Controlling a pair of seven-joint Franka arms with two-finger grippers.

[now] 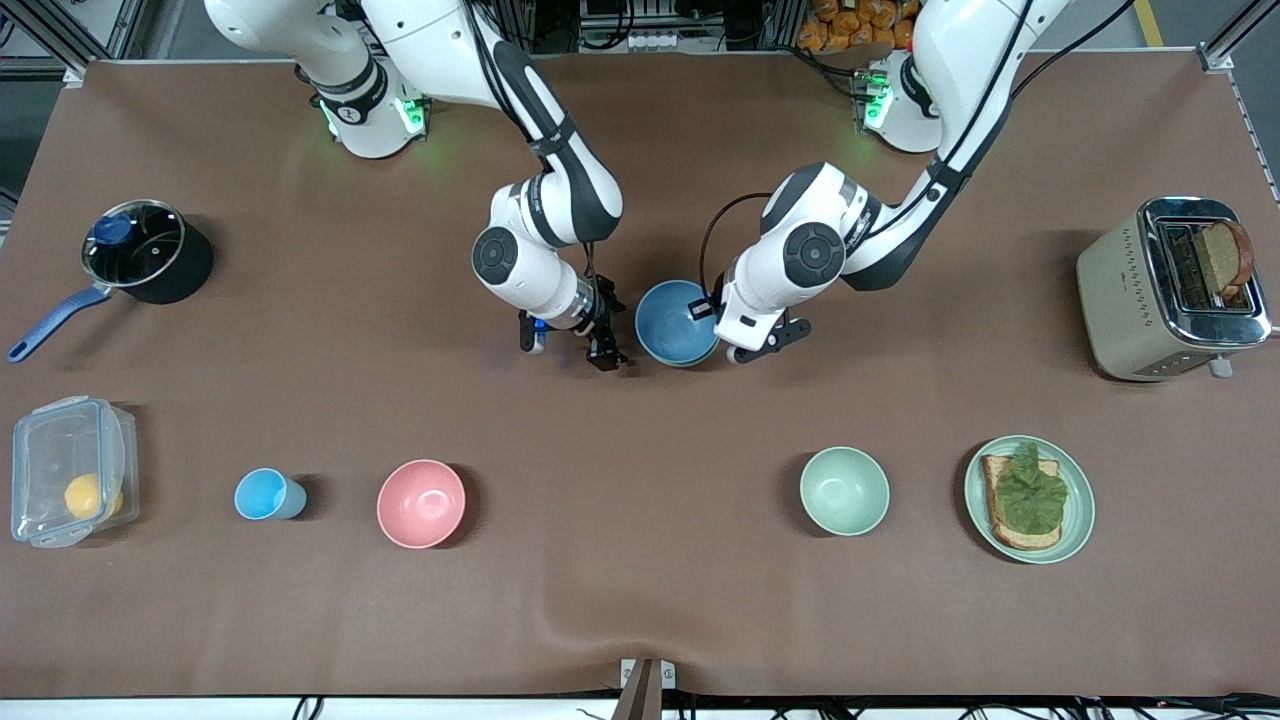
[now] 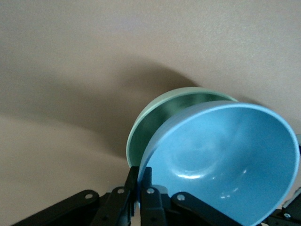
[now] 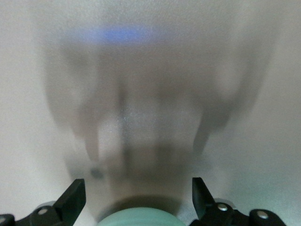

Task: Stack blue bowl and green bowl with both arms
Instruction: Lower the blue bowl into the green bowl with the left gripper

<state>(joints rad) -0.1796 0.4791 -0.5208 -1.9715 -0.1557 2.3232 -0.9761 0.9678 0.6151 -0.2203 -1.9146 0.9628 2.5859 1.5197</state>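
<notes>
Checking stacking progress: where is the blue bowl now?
In the front view the blue bowl is mid-table between the two hands, held at its rim by the left hand, tilted over a green bowl.

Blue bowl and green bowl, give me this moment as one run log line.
left gripper: shut on blue bowl, tilted over green bowl | right gripper: open, beside stack | stacking: underway

Brown table (image 1: 640, 600) — pot (image 1: 150, 252), toaster (image 1: 1165, 290), pink bowl (image 1: 421, 503)

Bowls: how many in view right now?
4. Blue bowl held tilted by the left gripper, a green bowl under it; pink bowl and another green bowl nearer the front camera. None look hidden.
</notes>
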